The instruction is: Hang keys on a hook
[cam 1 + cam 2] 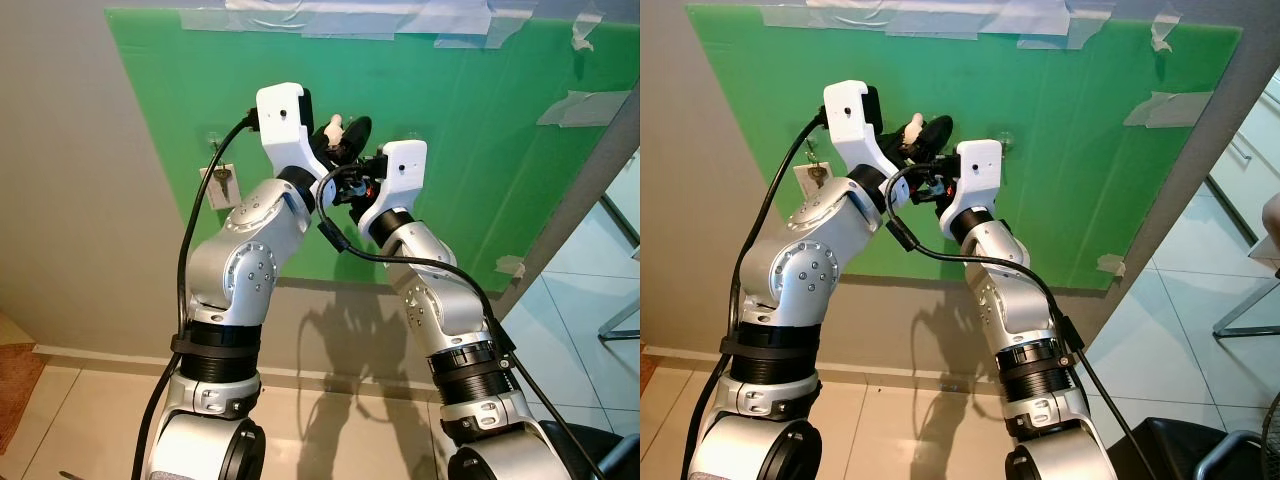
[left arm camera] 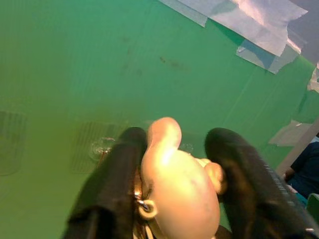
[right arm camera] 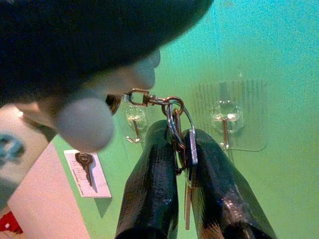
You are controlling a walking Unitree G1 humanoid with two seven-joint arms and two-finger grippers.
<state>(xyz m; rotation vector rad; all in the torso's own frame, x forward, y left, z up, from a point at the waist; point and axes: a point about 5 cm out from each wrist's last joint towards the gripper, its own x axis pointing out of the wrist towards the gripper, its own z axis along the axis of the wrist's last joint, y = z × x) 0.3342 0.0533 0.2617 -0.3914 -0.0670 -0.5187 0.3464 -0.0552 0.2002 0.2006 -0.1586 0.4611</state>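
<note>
Green board (image 1: 470, 150), clear hooks (image 3: 227, 122), right pincer (image 3: 182, 149) pinching keys (image 3: 182, 144), left pincer (image 2: 174, 164) gripping figurine (image 2: 177, 184)

This looks like a room in a home fitted out as a test corner. A plain grey painted wall (image 1: 70, 200) meets a floor of pale glossy tiles (image 1: 330, 430) at a light skirting board. A large green plastic sheet (image 1: 480, 150) is fixed to the wall with strips of grey tape (image 1: 330, 18), and clear stick-on hooks (image 3: 227, 122) sit on it.
</note>
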